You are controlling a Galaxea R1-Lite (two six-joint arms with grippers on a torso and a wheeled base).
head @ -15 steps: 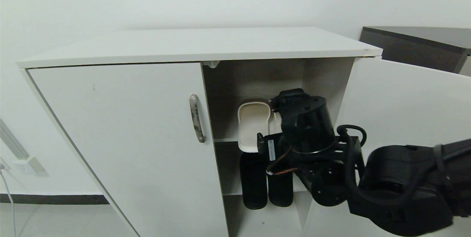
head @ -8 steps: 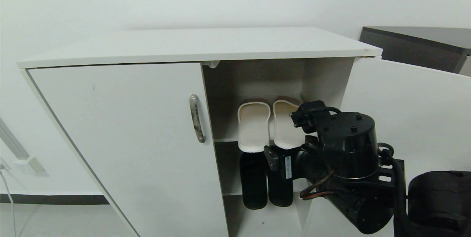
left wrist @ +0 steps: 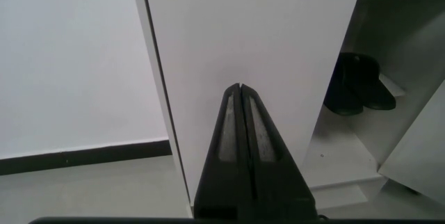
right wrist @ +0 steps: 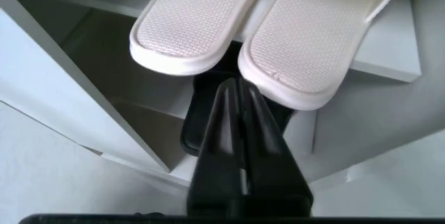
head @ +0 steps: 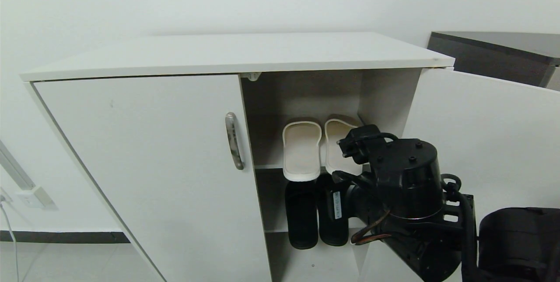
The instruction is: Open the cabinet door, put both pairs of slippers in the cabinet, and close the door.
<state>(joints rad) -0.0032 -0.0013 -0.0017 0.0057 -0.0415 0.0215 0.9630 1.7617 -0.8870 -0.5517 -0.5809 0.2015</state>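
The white cabinet (head: pixel 245 52) stands with its right door (head: pixel 481 128) swung open and its left door (head: pixel 144 163) closed. A pair of white slippers (head: pixel 302 150) lies on the upper shelf, heels over the shelf edge. A pair of black slippers (head: pixel 302 214) lies on the shelf below. My right arm (head: pixel 402 181) hangs in front of the open compartment, covering part of the right-hand slippers. My right gripper (right wrist: pixel 236 85) is shut on nothing, just in front of the white slippers' (right wrist: pixel 306 43) heels. My left gripper (left wrist: pixel 240 88) is shut and empty, low before the closed left door (left wrist: pixel 250 36).
The closed door carries a metal handle (head: pixel 234 141). A dark grey unit (head: pixel 503 54) stands behind the open door at the right. A wall socket (head: pixel 35 196) with a cable sits low on the left wall. Bare floor (left wrist: pixel 90 189) lies in front of the cabinet.
My right arm has drawn back and down from the upper shelf, uncovering the second white slipper, then shifted slightly left. Both pairs of slippers stay on their shelves.
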